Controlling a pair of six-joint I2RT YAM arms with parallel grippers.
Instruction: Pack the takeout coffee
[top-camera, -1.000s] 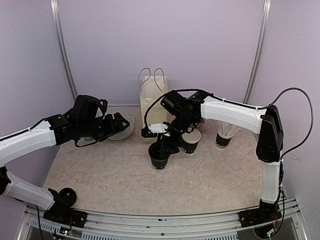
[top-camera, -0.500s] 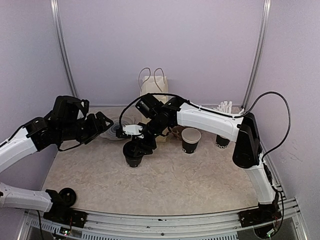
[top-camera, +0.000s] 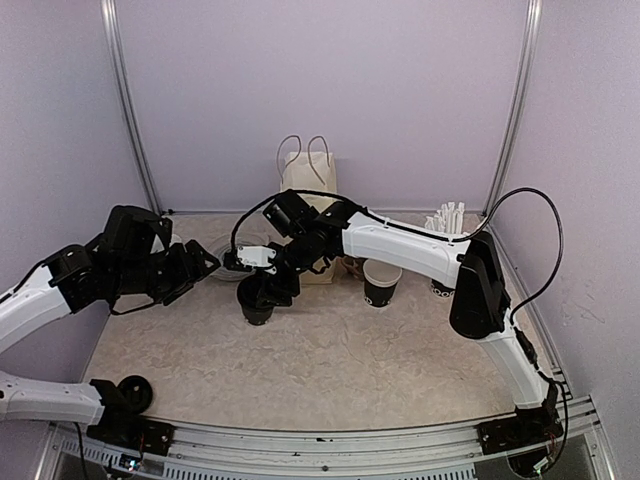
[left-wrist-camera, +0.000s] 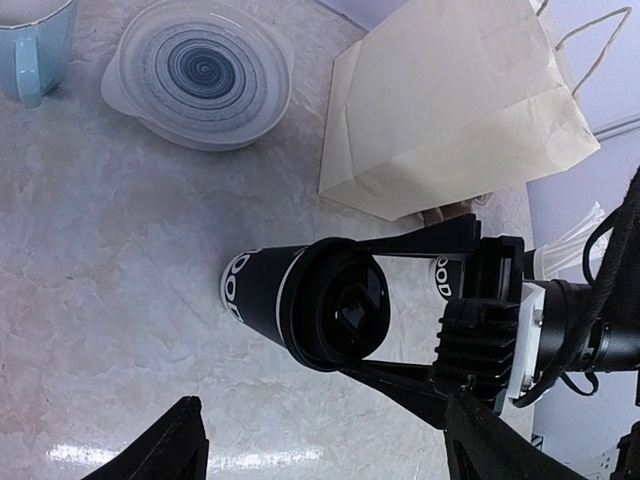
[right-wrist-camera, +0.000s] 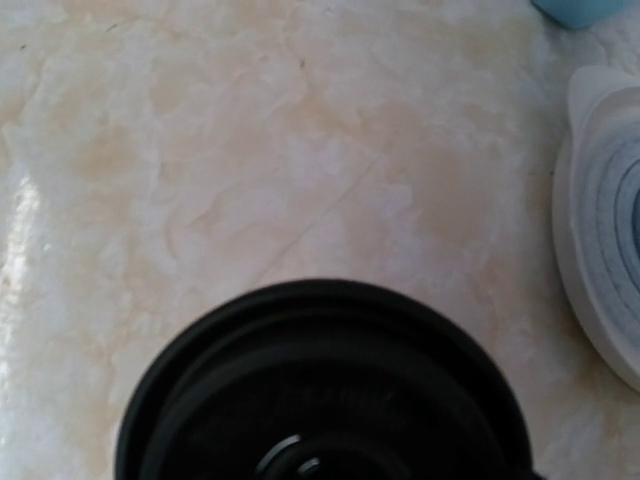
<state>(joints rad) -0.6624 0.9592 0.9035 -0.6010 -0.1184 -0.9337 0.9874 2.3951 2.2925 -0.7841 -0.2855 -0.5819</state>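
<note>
Right jaws bracket lidded cup (left-wrist-camera: 310, 305), grip unclear; left jaws wide, empty.

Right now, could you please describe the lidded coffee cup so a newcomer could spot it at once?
Start at the tan paper bag at the back of the table. Just in front of it, slightly left, a small black paper cup with white lettering stands between the fingers of the right gripper. Unlike the open black cup to its right, it wears a round black lid.
</note>
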